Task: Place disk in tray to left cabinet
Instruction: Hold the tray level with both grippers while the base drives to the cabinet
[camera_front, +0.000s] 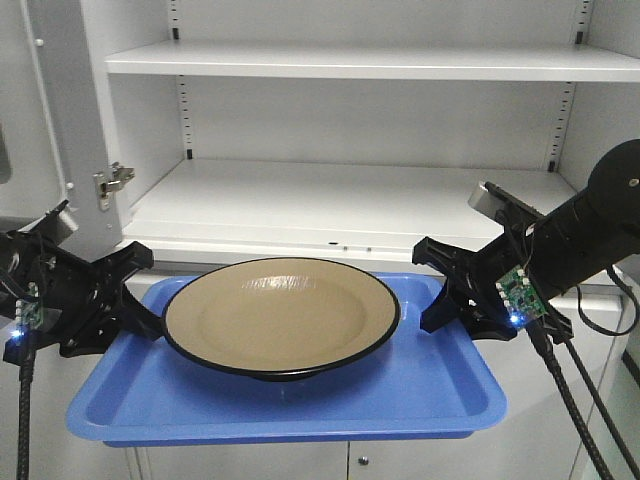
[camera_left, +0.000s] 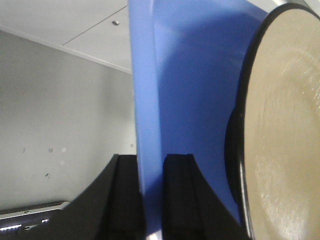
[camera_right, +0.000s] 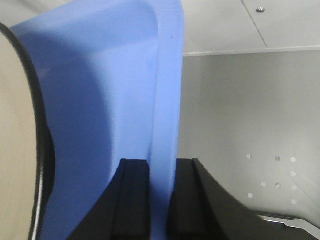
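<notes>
The disk (camera_front: 280, 318) already lies in the tray (camera_front: 300, 405), which is held just in front of the cabinet (camera_front: 340, 60), near its lower shelf (camera_front: 340, 200). The left claw (camera_left: 151, 160) and right claw (camera_right: 162, 162) each clench one short tray rim. Judging by this, only setting the tray inside the cabinet remains.

Disk: the large round tan plate with thin black rim (camera_front: 280, 312) looks glazed, glossy and smooth, with light streaks across its inside.
Tray: the bright blue rectangular plastic tray (camera_front: 200, 405) is smooth with a soft sheen.
Cabinet: the light grey metal shelving cabinet (camera_front: 350, 190) is painted, flat and matt.
Grippers: my left gripper (camera_front: 140, 297) and right gripper (camera_front: 440, 285) are matt black plastic.
</notes>
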